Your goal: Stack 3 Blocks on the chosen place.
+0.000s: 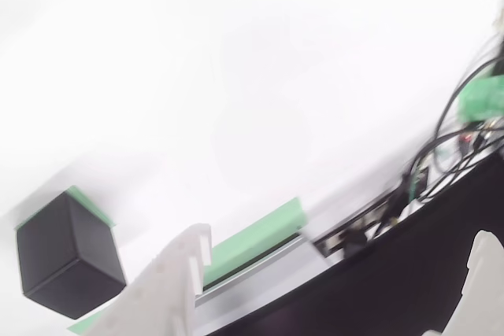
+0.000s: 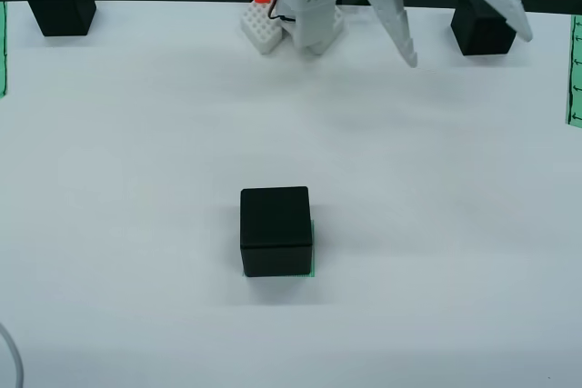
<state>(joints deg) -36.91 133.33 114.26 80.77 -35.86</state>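
Blocks: one (image 2: pixel 275 229) sits on the green-striped patch (image 2: pixel 312 252) at table centre; two wait at the far edge, left (image 2: pixel 62 3) and right (image 2: pixel 480 31). Gripper (image 2: pixel 464 24) hangs open and empty near the right block. Judged one-third complete.
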